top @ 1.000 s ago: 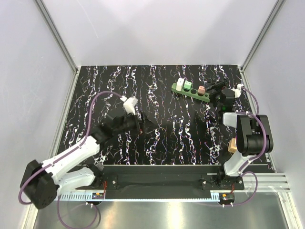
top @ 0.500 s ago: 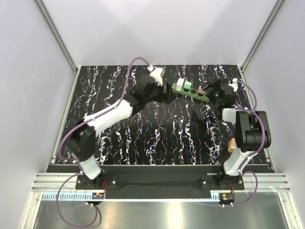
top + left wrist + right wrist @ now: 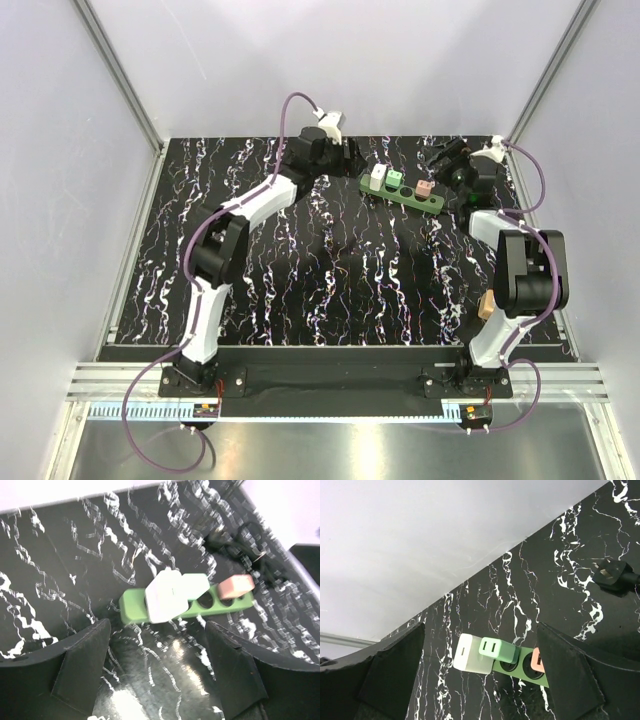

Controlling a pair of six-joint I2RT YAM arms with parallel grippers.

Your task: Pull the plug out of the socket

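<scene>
Lying flat on the black, white-veined desk, the long narrow green power strip sits between the two end effectors and touches neither. Three plugs stand in its row of four round holes. A blocky white plug fills the hole at one end, with a smaller pale green plug pressed up beside it. Next comes one bare black hole, and then a small pink plug at the other end. Past the pink end of the strip, a black cord lies in a loose tangle on the desk. In the right wrist view, the cord's own black plug lies loose, well apart from the strip.

The left end effector hovers just off the strip's white-plug end. Its two dark fingers are spread wide with nothing between them. In its wrist view the strip lies crosswise ahead of the gap, white plug nearest.

The right end effector hangs near the pink-plug end, on the strip's far side and clear of it. Its fingers are likewise parted and hold nothing. Its wrist view looks along the strip between them, with the pink plug close to one finger.
</scene>
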